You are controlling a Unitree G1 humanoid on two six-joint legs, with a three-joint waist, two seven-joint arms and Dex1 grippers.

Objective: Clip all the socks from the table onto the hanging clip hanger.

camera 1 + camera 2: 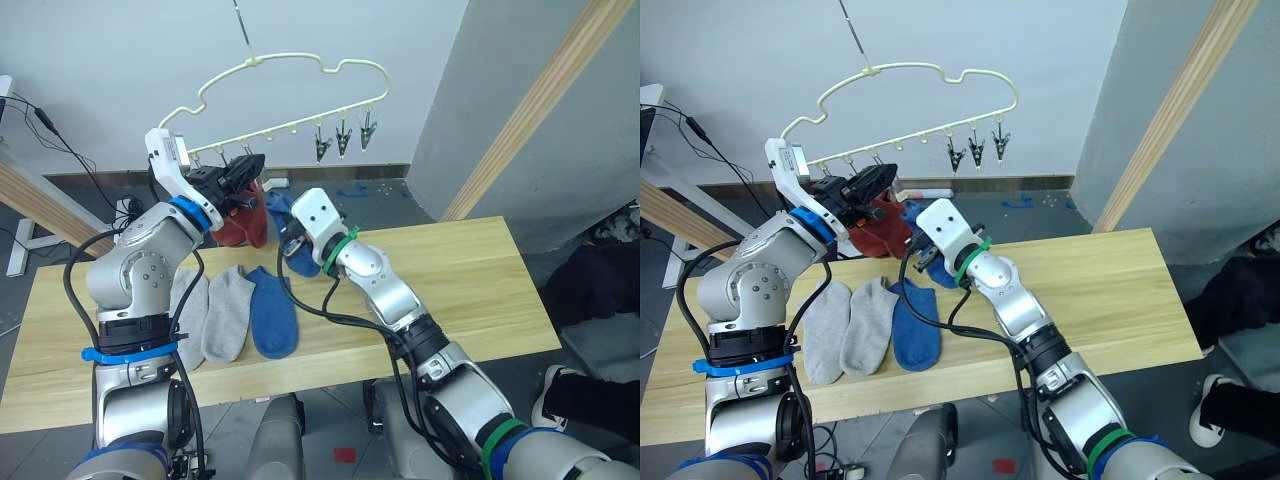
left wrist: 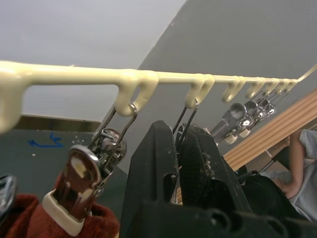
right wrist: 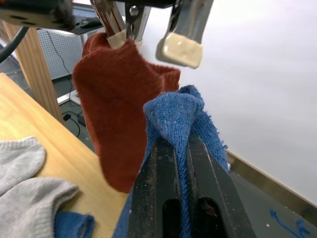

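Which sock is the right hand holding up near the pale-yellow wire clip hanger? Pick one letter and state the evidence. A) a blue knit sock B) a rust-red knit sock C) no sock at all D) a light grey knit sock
A: in the right wrist view, the right hand has its two black fingers closed on a fold of the blue knit sock, beside the rust-red knit sock already hanging from a metal clip.

You are looking at a bare test room or lab: a plain white wall (image 1: 120, 60) and grey partition (image 1: 520, 90) are standing behind, black cables (image 1: 45, 130) are trailing over the dark floor (image 1: 390, 195) (blue tape marks are sticking there), and a light wooden plank table (image 1: 480, 280) is sitting in the middle.
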